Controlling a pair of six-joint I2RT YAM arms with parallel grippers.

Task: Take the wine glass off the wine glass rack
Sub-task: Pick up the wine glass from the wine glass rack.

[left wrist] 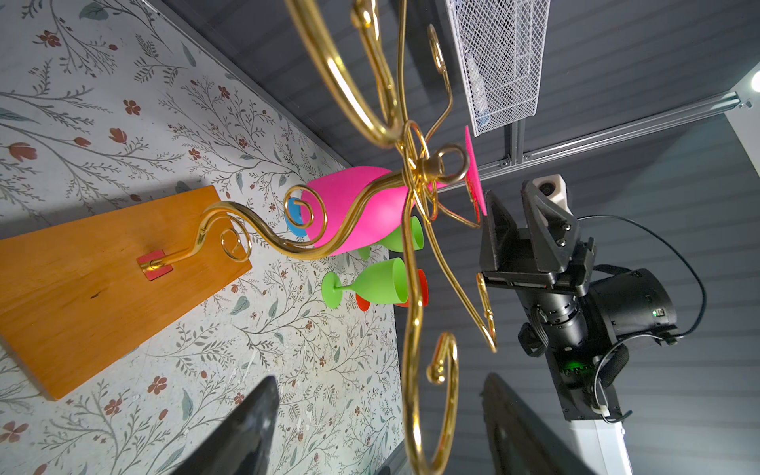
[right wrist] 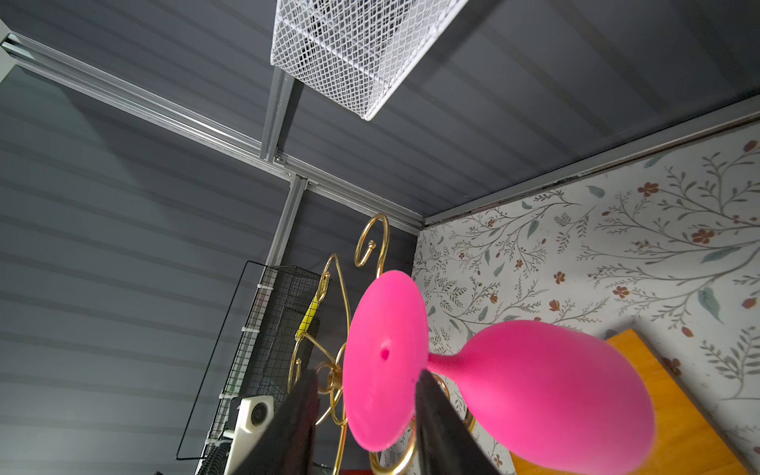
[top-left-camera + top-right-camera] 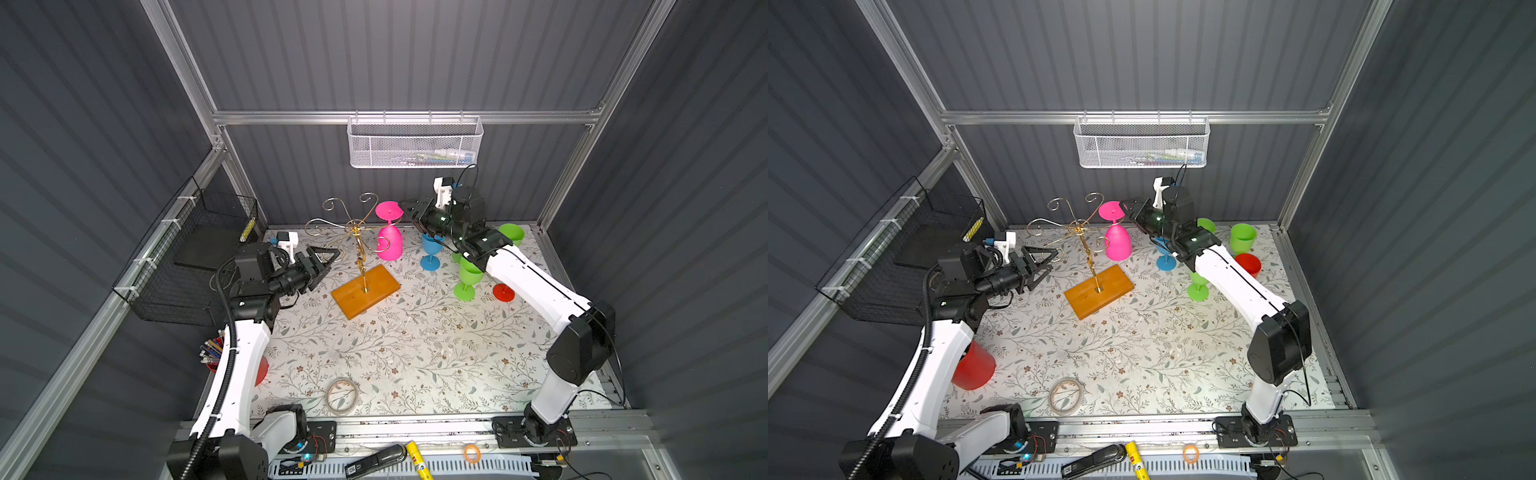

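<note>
My right gripper (image 2: 366, 372) half open astride the wine glass (image 2: 534, 395) foot, maybe touching, left gripper (image 1: 380, 378) wide, empty, by the rack (image 3: 353, 297)

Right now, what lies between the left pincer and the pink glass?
The rack: its gold stem and scroll arms stand between the left pincer and the pink glass, as both top views show.

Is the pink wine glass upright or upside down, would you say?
Upside down: the pink wine glass hangs from the wine glass rack, foot up, bowl below.
</note>
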